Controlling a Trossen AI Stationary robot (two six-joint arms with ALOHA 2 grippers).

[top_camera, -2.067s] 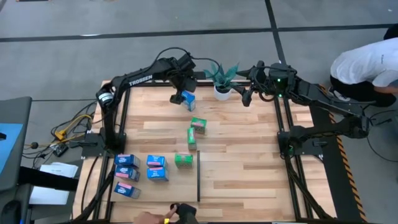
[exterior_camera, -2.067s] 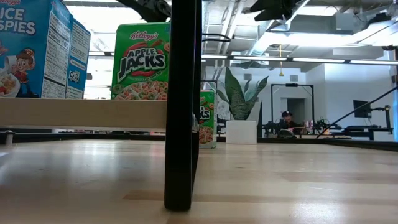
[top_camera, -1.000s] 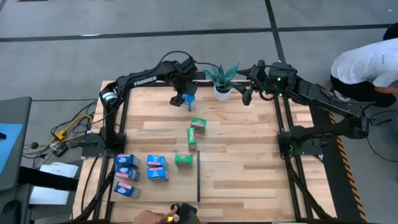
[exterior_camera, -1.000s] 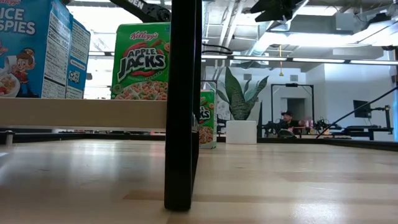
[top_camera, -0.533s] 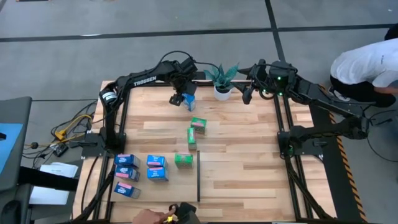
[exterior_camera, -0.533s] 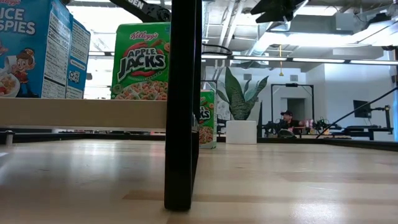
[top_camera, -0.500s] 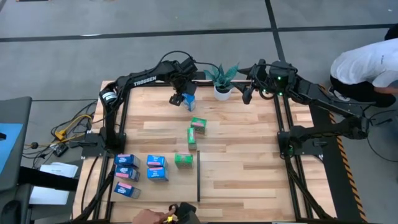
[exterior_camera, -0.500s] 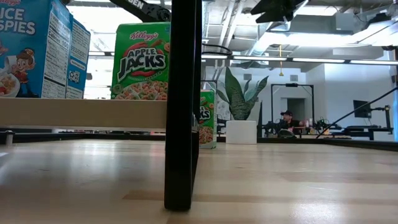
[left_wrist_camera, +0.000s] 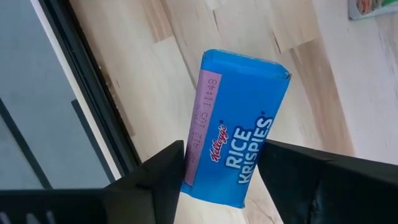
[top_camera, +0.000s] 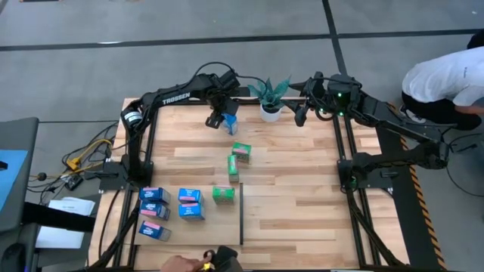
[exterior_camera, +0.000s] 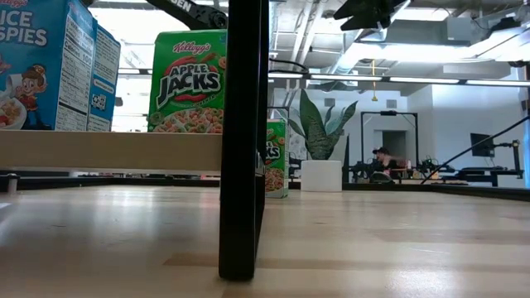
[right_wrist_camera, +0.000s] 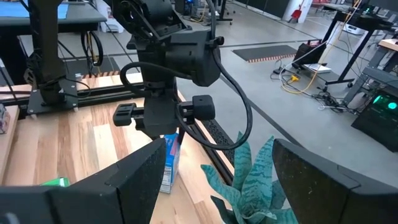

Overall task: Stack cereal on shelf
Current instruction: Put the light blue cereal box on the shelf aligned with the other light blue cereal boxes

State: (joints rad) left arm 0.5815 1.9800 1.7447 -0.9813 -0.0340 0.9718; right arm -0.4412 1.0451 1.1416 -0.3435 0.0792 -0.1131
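Almost nothing is changing across the last two seconds: on the light-wood plank desk (top_camera: 302, 189), the blue and green cardboard cereal boxes are keeping their places. At the near left, five small blue cardboard cereal boxes (top_camera: 153, 195) and a green one (top_camera: 222, 194) are sitting beside the thin black divider strip (top_camera: 240, 221).

Further in, the left claw (top_camera: 224, 121) is settling over a blue Rice Krispies box (left_wrist_camera: 239, 127) standing near the far black rail (top_camera: 249, 99), having shifted only slightly sideways. Its fingers are spread to either side of the box, now closing on it.

Two green boxes (top_camera: 237, 157) are lying mid-desk. To the right, past the potted green plant (top_camera: 270, 96), the right claw (top_camera: 300, 115) is hanging wide open, holding nothing.

Judging by this, the pick is only beginning; most stacking remains.
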